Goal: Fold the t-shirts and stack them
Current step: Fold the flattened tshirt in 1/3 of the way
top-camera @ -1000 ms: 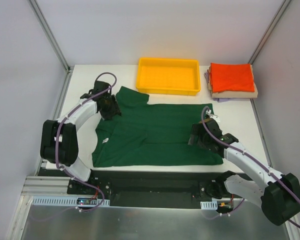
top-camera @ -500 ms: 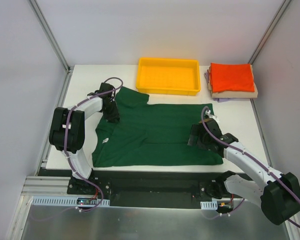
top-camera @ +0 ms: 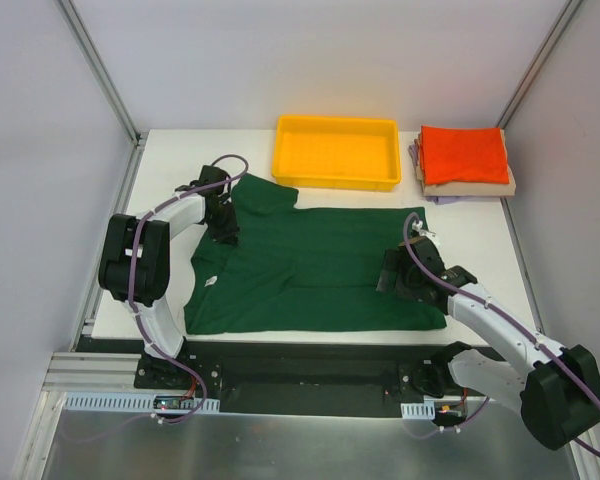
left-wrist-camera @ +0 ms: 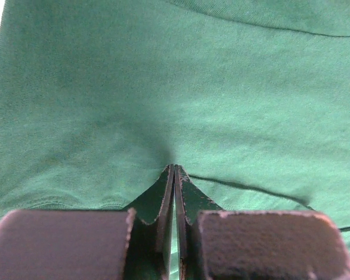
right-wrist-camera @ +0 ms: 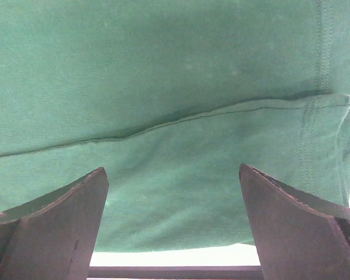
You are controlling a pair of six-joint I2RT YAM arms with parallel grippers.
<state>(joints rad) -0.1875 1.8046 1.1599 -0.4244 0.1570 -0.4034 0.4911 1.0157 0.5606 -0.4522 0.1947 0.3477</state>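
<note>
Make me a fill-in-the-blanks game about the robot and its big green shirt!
1. The left gripper is ____ on the large dark green cloth t-shirt.
2. The right gripper hangs wide ____ over that shirt.
3. The folded orange-red cloth shirt lies on ____ of the stack.
4. The rectangular plastic tray has the colour ____.
Missing words: shut, open, top, yellow.

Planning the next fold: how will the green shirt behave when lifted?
Likely floppy: the green shirt lies flat with soft creases, so it should drape. Probably light and grippy: cloth puckers where the left end effector pinches it.
</note>
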